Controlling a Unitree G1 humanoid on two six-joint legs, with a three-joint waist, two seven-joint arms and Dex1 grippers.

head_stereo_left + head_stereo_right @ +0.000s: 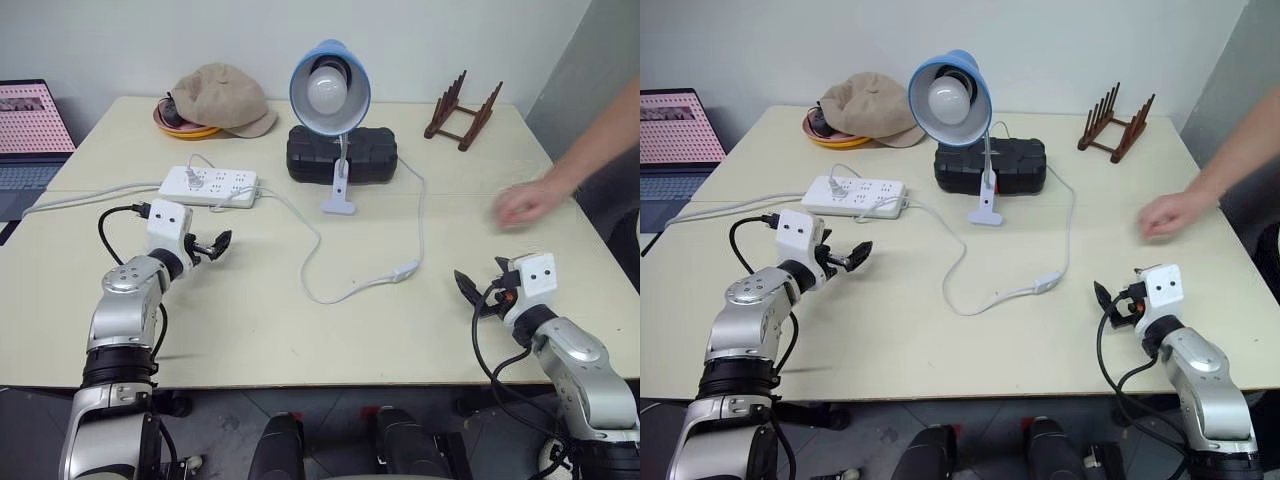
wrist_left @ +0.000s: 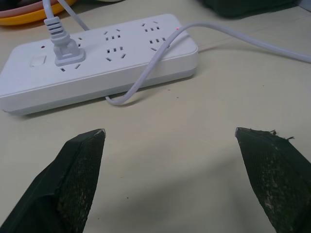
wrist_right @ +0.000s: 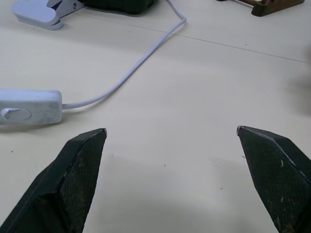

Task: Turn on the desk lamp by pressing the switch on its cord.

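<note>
Left eye view: the desk lamp (image 1: 330,90) stands unlit at the back of the table (image 1: 250,330), clipped in front of a black case (image 1: 342,152); its cord (image 1: 312,240) loops down and across to the switch (image 1: 405,270), which lies flat between the two arms, nearer the right gripper (image 1: 468,292) than the left gripper (image 1: 214,244). Both grippers are spread wide, holding nothing. Risk, as I judge it: a person's hand (image 1: 522,203) is moving over the table just beyond the right arm, so a wide swing toward the switch could meet it. Right eye view: same layout; the switch sits well apart from the right gripper's tips, off toward the lamp side. The light switch body could skid or roll under a slanted push instead of clicking. Left wrist view: the left fingers (image 2: 77,179) frame a power strip (image 2: 97,63) with one plug in it; pressing its button by mistake would cut the supply. Right wrist view: the switch shows ahead of the right gripper's open fingers (image 3: 73,184) and off to one side, rocker facing the gripper, not between them; a straight advance would miss it.
</note>
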